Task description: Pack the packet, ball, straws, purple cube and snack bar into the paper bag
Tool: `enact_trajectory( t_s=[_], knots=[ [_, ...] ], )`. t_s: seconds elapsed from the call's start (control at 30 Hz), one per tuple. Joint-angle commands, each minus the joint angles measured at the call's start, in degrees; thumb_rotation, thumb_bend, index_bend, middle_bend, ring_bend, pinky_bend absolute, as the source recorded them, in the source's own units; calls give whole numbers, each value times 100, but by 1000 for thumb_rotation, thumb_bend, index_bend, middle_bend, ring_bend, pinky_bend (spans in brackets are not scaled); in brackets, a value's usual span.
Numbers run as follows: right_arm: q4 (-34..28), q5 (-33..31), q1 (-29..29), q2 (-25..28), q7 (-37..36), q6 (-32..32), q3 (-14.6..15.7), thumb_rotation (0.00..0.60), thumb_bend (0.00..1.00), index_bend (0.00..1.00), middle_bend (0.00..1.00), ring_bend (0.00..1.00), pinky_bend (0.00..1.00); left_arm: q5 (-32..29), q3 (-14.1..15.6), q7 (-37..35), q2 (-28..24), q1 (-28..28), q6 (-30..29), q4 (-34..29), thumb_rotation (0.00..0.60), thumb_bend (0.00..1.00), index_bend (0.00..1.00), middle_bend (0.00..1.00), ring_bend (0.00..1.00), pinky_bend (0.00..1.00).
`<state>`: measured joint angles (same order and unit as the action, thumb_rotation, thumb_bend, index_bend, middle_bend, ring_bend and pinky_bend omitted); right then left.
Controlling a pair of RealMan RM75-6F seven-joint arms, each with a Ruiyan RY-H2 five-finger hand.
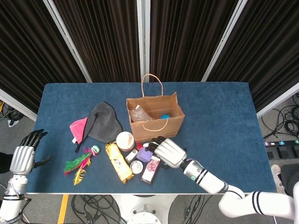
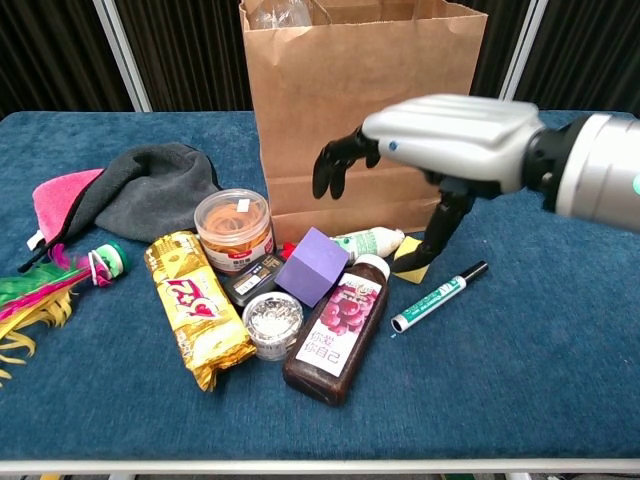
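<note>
Your right robot hand [image 2: 440, 150] hovers open over a packed cluster: purple cube [image 2: 312, 266] hemmed by the juice bottle [image 2: 338, 328], round tub [image 2: 233, 224] and foil cup [image 2: 272, 322]. The paper bag [image 2: 360, 110] walls off the far side. Bare bench [image 2: 540, 330] lies right, beyond the marker [image 2: 438, 296].

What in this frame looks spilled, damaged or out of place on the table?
Nothing stands out. The paper bag stands upright and intact, the purple cube and snack bar lie among the clutter in front of it, and the right hand hovers open above them.
</note>
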<state>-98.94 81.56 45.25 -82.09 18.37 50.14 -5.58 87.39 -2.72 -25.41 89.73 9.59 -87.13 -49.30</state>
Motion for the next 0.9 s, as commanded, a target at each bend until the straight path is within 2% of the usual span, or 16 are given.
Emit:
enact_trajectory(
  t_s=[0.03, 0.3, 0.9],
  knots=[
    [277, -10, 51, -261, -45, -3, 18, 600, 0, 288, 297, 190, 251, -3, -3, -18, 13, -5, -1, 55, 600, 260, 238, 235, 147, 207],
    [764, 160, 74, -649, -154, 157, 42, 600, 0, 268, 251, 114, 170, -8, -9, -67, 83, -17, -16, 266, 600, 260, 238, 235, 147, 207],
    [1728, 210, 115, -1404, -452, 194, 90, 600, 0, 259, 251, 113, 163, -44, -38, -259, 150, -31, -10, 579, 600, 259, 238, 235, 147, 207]
  ],
)
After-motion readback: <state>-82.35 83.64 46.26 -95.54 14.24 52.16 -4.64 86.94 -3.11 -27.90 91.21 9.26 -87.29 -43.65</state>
